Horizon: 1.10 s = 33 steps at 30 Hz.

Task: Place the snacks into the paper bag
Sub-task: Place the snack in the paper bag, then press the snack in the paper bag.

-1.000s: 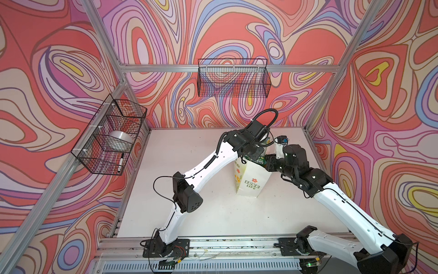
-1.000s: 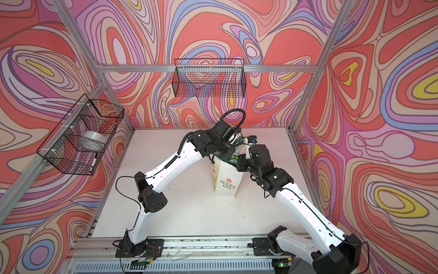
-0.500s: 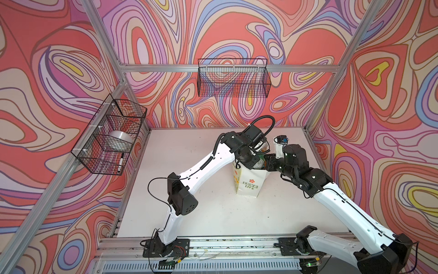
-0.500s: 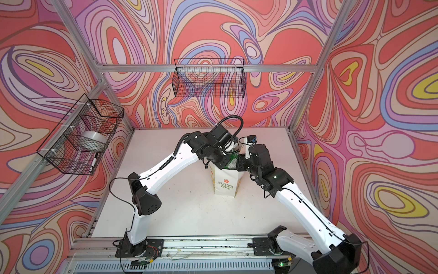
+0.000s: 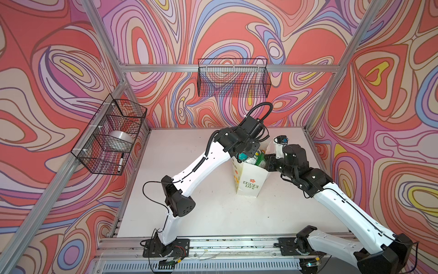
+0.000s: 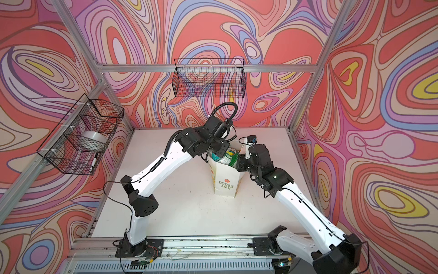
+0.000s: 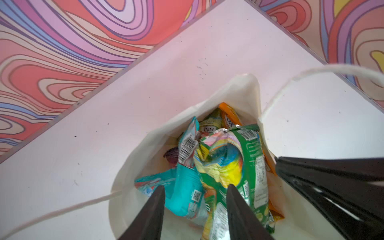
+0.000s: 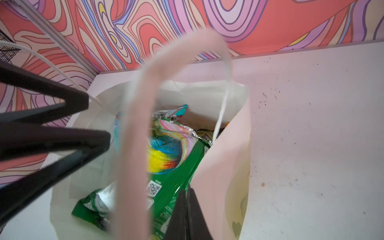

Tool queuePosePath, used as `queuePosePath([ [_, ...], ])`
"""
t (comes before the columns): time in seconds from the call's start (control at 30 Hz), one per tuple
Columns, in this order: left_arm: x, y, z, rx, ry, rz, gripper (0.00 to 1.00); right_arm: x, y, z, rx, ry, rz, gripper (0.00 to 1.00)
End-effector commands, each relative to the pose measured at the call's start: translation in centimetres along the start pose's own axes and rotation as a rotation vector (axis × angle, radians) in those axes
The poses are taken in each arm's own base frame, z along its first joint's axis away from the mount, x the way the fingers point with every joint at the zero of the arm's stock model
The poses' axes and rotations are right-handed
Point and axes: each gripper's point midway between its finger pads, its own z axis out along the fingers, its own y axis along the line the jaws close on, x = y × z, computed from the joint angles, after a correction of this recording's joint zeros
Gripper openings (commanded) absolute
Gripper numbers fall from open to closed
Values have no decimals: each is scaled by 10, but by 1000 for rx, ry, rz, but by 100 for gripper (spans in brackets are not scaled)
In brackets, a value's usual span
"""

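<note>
The left tool (image 7: pixel 195 187), jaws parted and empty, points at a slant down at the snacks (image 7: pixel 218 162) inside the paper bag (image 5: pixel 248 180), lower centre of frame. The right tool (image 8: pixel 188 190) is closed on the bag's rim.

table (image 5: pixel 201 213): walled on the left, back and right.
bag (image 5: pixel 248 180): stands upright on the table, right of centre and toward the back, mouth facing up; seen in both top views.
snacks (image 7: pixel 218 166): inside the bag, stacked on one another up to its mouth.
left gripper (image 7: pixel 195 187): over the bag's mouth, reaching in from the left, fingers apart just above the snacks.
right gripper (image 8: pixel 187 191): at the bag's right rim, pinched onto the wall there.
back basket (image 5: pixel 233 78): on the back wall, above and behind the bag.
left basket (image 5: pixel 94 169): on the left wall, above the table's left edge.
roll (image 5: pixel 120 140): in the left basket's middle compartment.
marker (image 5: pixel 120 163): in the left basket's nearest compartment, on end.
</note>
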Motion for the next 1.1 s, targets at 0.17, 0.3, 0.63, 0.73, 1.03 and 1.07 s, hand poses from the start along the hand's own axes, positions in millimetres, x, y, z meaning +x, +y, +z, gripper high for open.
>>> queuePosePath([
  [0.17,-1,-2,41,-51,18,-12,42,9,-6,2,26,23,-9,0],
  [0.3,18,-10,53,-22,90,-19,34,9,-6,1,25,22,-9,0],
  [0.63,73,-37,87,57,258,-56,24,10,-6,2,23,25,-8,0],
  [0.73,67,-37,83,60,244,-64,24,10,-6,2,25,24,-9,0],
  [1.03,-22,-29,-7,143,-40,-153,57,9,-7,3,34,25,-9,0],
  [1.07,-30,-27,-20,153,-77,-166,60,9,-8,3,35,24,-9,0],
])
